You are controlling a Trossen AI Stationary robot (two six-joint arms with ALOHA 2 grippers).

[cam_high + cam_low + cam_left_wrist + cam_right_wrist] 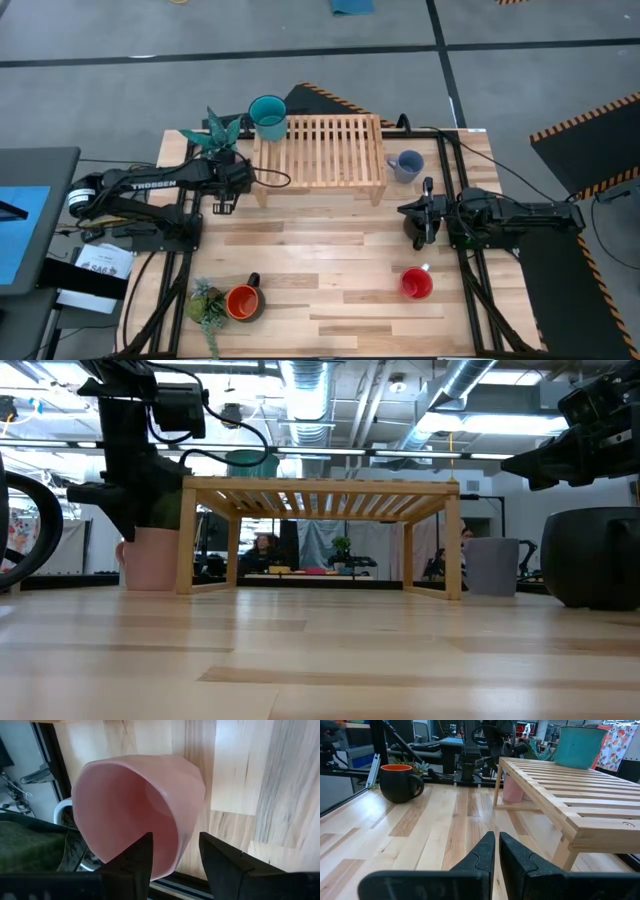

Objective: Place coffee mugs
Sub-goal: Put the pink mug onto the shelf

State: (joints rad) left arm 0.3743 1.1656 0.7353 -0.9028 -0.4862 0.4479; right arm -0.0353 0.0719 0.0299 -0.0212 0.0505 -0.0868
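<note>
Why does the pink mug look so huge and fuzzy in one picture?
In the left wrist view the pink mug sits right under the camera, between the left gripper fingers, so it fills the picture and blurs. In the low view the near table looks soft, and ceiling lights glare.

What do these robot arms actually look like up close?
Both arms are dark, jointed and boxy. The left arm carries white lettering and trailing black cables. The right arm looks the same, but shows no white lettering. Each ends in a pincer of two black, wedge-shaped fingers.
</note>
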